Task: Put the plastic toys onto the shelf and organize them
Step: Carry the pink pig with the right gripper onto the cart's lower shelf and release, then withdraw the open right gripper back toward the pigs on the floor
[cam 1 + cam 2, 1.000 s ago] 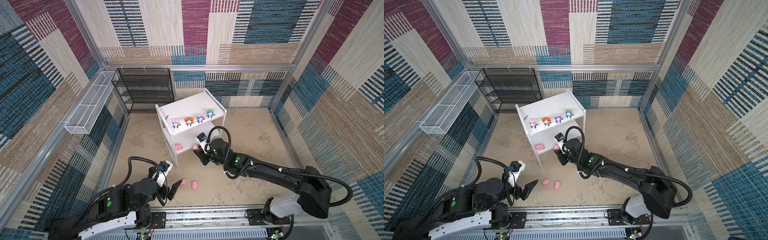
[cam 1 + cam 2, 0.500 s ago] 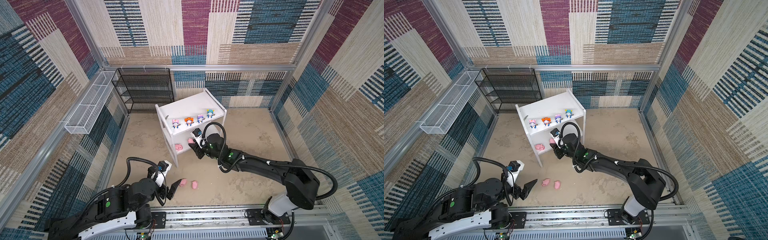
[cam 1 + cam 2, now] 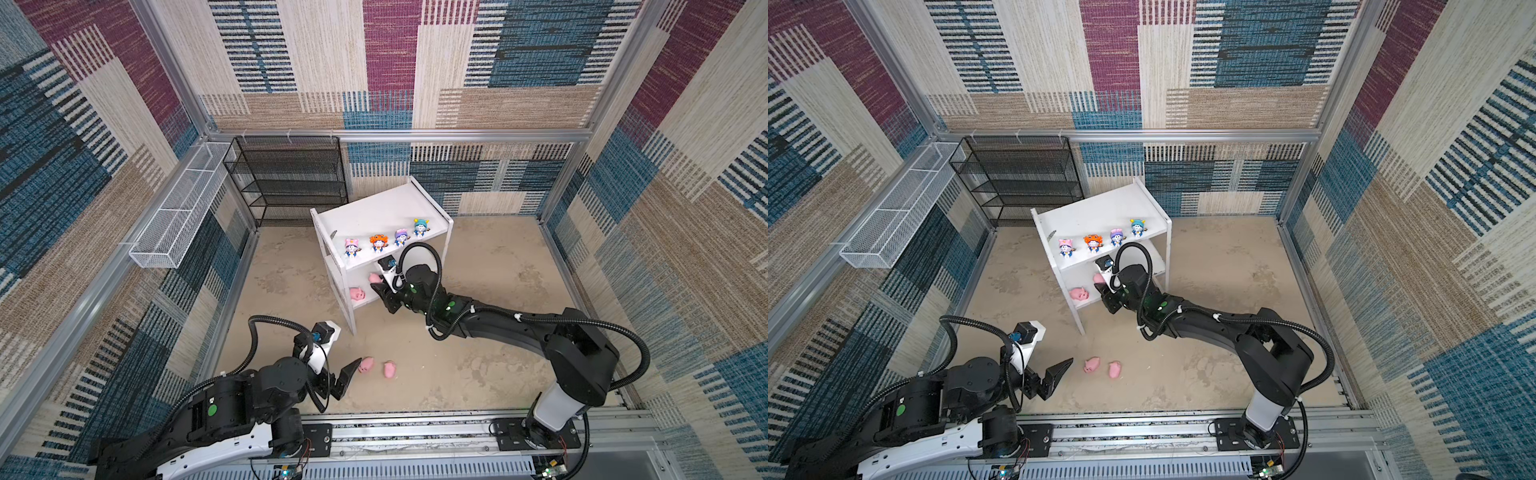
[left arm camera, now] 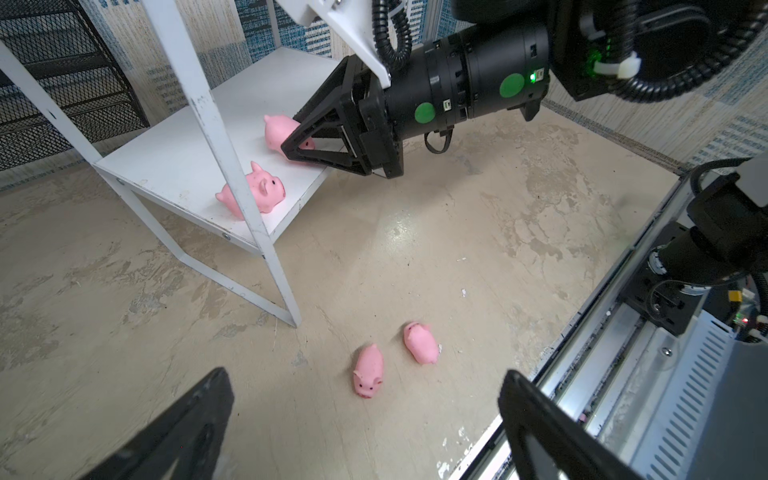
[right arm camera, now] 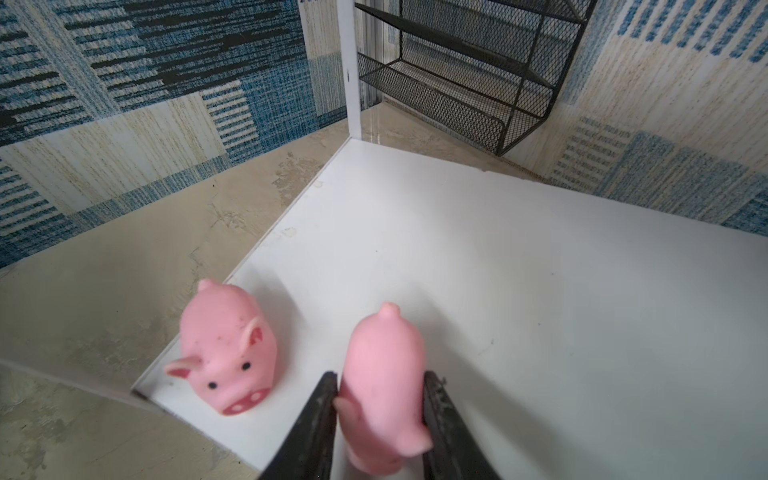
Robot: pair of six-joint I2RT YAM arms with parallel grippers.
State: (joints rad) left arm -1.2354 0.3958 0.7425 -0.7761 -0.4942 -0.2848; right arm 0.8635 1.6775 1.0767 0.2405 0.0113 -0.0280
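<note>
Every pig [image 4: 368,370] is coloured plain pink. The shelf [image 3: 382,208] is painted white, the rack [image 3: 291,166] black. The figurines [image 3: 377,242] are coloured white and blue, hooded pink, orange, purple and teal. The walls [image 3: 390,62] are striped blue, maroon and beige.

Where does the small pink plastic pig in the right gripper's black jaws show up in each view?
Top view: held pink plastic pig at the lower board of the white two-tier shelf.
Top view: the pig, same board.
Left wrist: pig partly behind the right gripper.
Right wrist: pig between the black fingers.
Landmark, all four: second pink pig beside it.
</note>
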